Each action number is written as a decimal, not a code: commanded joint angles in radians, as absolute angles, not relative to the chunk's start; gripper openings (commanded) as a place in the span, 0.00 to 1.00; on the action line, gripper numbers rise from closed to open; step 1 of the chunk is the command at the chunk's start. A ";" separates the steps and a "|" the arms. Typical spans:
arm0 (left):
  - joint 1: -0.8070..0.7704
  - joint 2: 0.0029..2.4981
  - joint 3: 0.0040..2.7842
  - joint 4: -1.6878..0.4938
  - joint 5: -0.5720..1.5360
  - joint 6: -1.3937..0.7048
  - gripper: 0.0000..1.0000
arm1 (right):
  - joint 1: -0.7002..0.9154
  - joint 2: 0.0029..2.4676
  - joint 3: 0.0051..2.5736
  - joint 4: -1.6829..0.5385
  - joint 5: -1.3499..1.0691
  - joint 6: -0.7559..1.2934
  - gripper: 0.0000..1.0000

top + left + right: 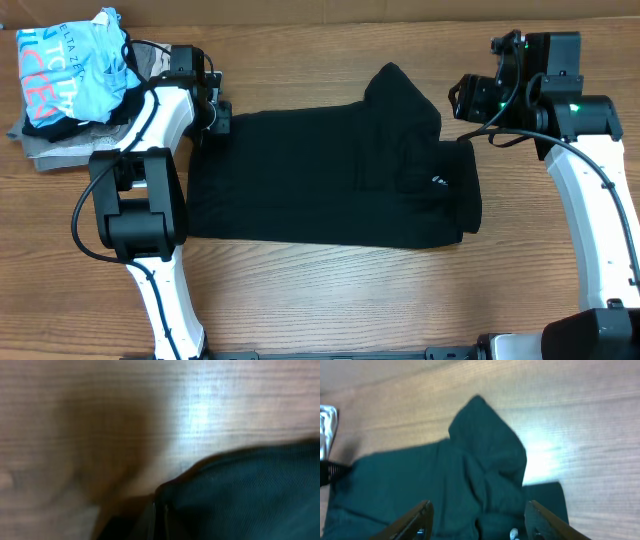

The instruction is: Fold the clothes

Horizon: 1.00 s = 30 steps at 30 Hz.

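Note:
The black garment [320, 180] lies spread across the middle of the wooden table, partly folded, with a flap sticking up at the back and a small white logo [438, 181] near its right end. My left gripper [215, 120] is at the garment's back left corner. In the left wrist view its jaws [159, 515] are pressed together on the fabric's corner [240, 495]. My right gripper [462, 98] hovers over the garment's right end, open and empty. Its fingers [479, 515] spread wide above the fabric [420, 480] and the logo [513, 533].
A pile with a light blue shirt with lettering [70, 65] on grey folded garments [50, 152] sits at the back left corner, just behind the left arm. Bare wooden table [330, 290] runs along the front.

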State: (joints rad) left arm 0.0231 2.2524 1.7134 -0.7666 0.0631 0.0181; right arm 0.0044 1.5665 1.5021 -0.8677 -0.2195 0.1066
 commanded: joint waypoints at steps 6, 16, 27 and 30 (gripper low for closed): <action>0.020 2.273 1.987 -1.027 0.041 -0.008 0.04 | 0.036 1.706 1.532 -0.680 -0.210 0.072 0.61; 0.005 2.274 2.075 -1.118 0.041 -0.008 0.04 | 0.085 2.063 1.705 -0.527 -0.056 0.025 0.62; -0.002 2.274 2.075 -1.119 0.018 -0.007 0.04 | 0.089 2.261 1.711 -0.401 -0.050 0.017 0.60; -0.002 2.274 2.075 -1.118 0.017 -0.007 0.04 | 0.086 2.294 1.711 -0.405 -0.033 0.034 0.60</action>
